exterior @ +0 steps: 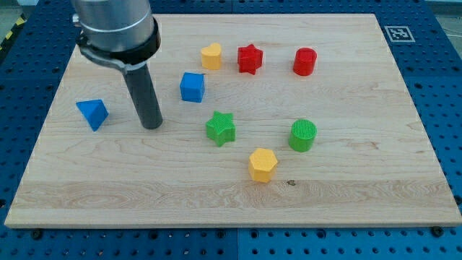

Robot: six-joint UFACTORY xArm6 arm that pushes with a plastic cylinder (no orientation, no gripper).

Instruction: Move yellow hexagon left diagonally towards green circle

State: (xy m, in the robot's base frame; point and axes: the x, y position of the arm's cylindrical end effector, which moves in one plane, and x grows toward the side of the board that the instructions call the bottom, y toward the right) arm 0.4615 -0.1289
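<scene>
A: Where is the yellow plastic hexagon block (263,164) found?

B: It is seen in the lower middle of the frame, on the pale wooden counter (361,202). The green ribbed plastic circle block (303,135) is placed just above it and to its right, near but not touching.

A: And the rod?

B: The straight dark rod is set in the upper left of the frame, and my tip (152,126) is rested on the counter there. No pincer is carried by this arm, so no opening or grasp can be reported. The tip is kept well apart from the yellow hexagon, which lies to its lower right.

A: What is nearest the tip?

B: The blue plastic triangular block (92,113) is seen to its left, and the blue plastic cube (193,87) to its upper right. Neither is touched. The green plastic star block (221,128) is found further right, between the tip and the green circle.

A: And along the top?

B: Three blocks are lined up there: a yellow plastic heart-like block (211,55), a red plastic star block (250,58) and a red plastic cylinder block (305,62). A square printed marker (398,33) is fixed at the counter's upper right corner.
</scene>
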